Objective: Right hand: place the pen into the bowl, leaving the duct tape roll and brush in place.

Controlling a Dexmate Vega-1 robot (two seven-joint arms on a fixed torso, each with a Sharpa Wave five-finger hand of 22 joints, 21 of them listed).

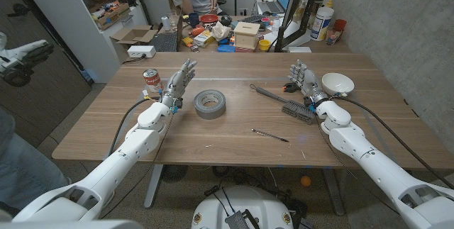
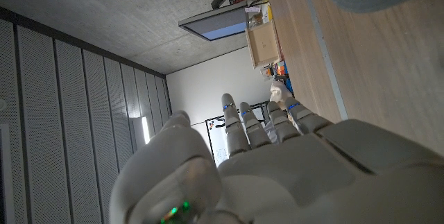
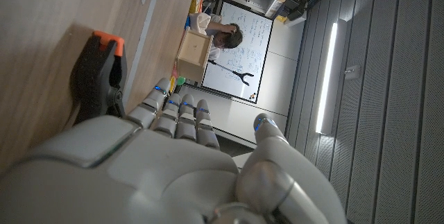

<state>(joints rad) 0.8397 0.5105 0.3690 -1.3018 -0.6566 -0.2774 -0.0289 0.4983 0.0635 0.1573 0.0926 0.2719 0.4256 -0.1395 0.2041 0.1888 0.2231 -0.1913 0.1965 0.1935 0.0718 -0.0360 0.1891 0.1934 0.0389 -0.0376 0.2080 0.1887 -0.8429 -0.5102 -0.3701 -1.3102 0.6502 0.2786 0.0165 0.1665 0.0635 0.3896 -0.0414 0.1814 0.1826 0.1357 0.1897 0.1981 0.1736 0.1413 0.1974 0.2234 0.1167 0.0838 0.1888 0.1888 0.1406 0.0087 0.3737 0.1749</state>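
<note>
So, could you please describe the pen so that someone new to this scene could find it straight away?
Start at the grey duct tape roll in the middle of the wooden table, then look toward the robot's right and nearer the front edge. The pen lies there alone on bare wood, a thin dark stick, far slimmer than the bristled brush beyond it.

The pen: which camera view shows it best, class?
The head view: the pen lies whole on the table, in front of the brush, untouched. The left wrist view looks mostly at the ceiling; the right wrist view at a clamp.
</note>
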